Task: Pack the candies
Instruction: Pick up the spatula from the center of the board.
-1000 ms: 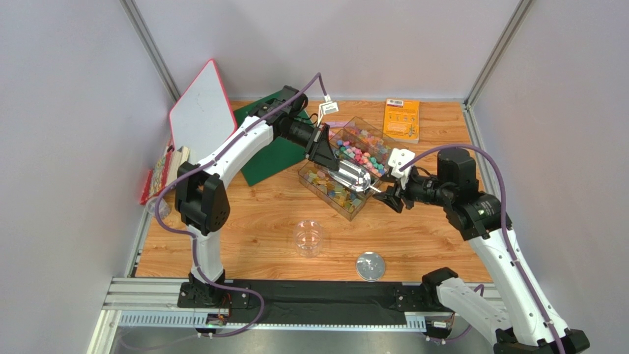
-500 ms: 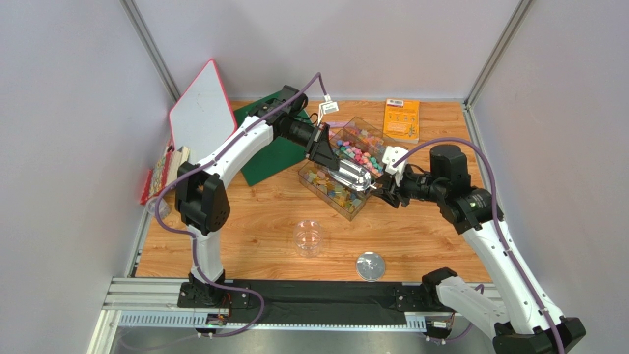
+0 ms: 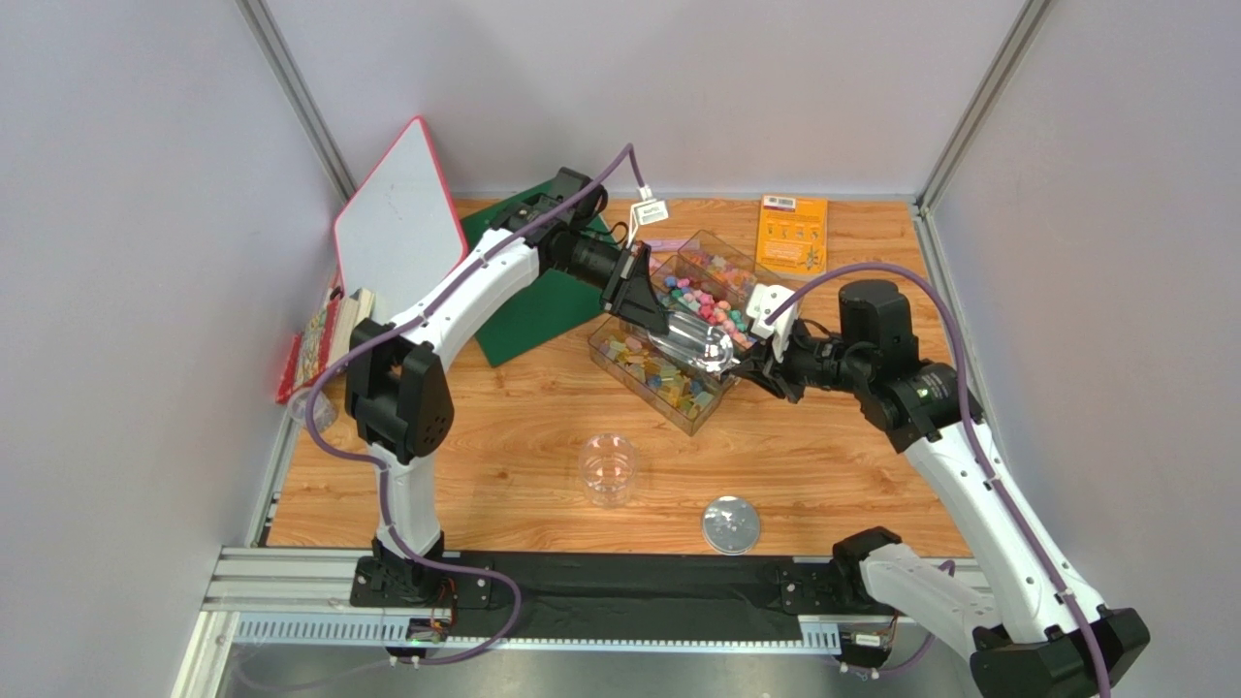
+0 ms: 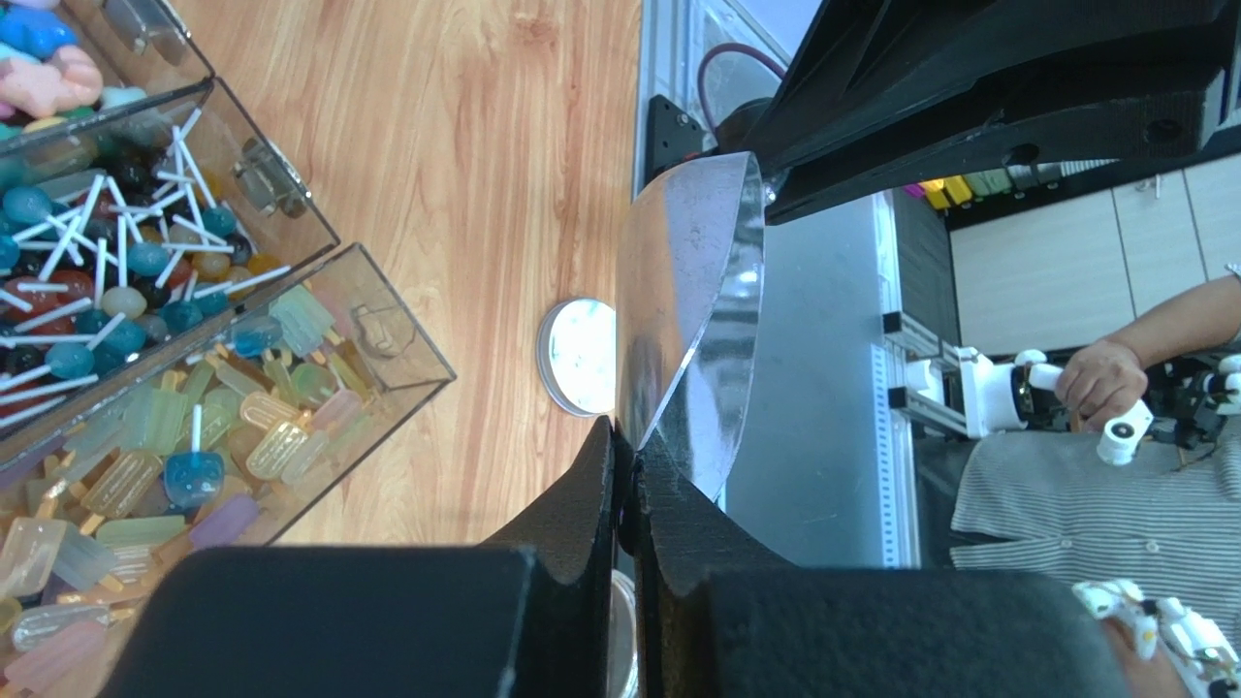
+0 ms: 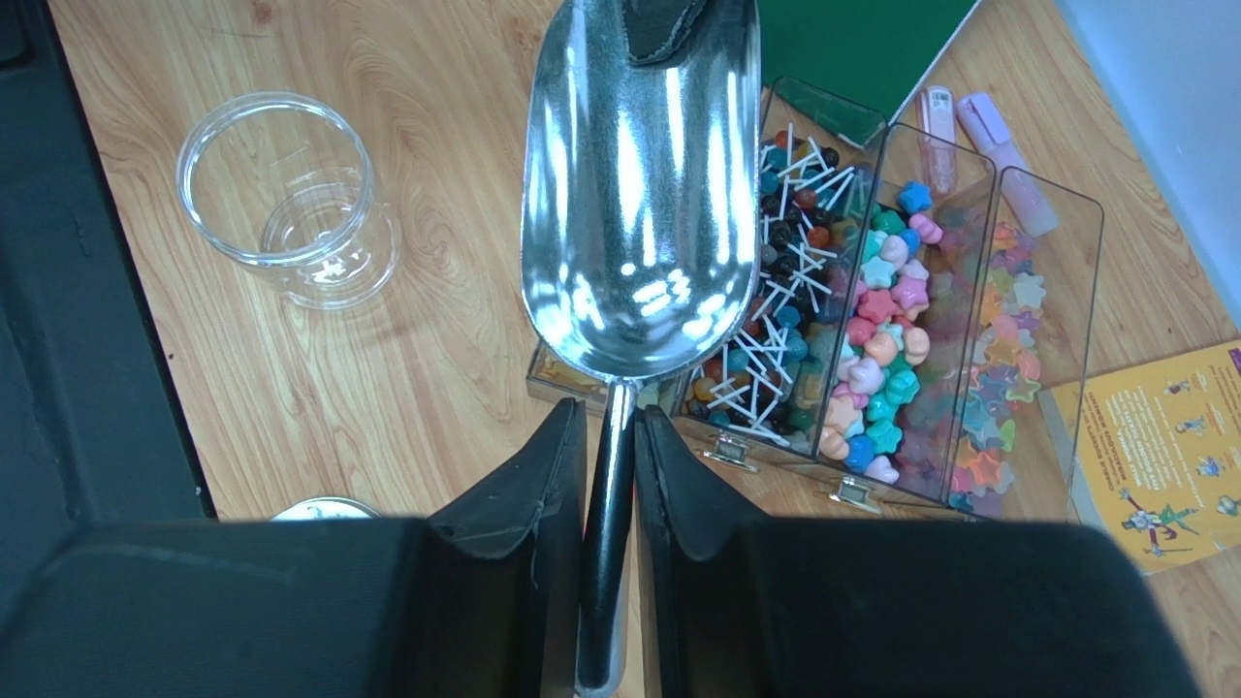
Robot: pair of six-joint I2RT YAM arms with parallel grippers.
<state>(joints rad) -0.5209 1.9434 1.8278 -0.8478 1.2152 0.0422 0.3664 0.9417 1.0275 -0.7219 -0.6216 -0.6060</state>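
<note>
Entry one, candies (image 5: 881, 327): I find them sorted by kind in a clear divided box (image 4: 382, 332) around the middle of the wooden table (image 3: 495, 436), with stick lollipops in one compartment, star shapes beside them and pale wrapped pieces in another. Entry two, metal scoop (image 5: 641, 189): held over the box's edge, its bowl showing bare shiny metal. Right gripper (image 5: 609, 415): fingers clamped narrow around the scoop's silver handle. Left gripper (image 4: 629, 436): fingers pinched tight on the rim at the scoop's front end. Entry three, clear jar (image 3: 609, 468): upright on the wood, apart from the box, toward the arm bases. Round lid (image 3: 730, 524): flat, near the jar. Orange booklet (image 3: 793, 237): flat at the far edge, behind the box.
</note>
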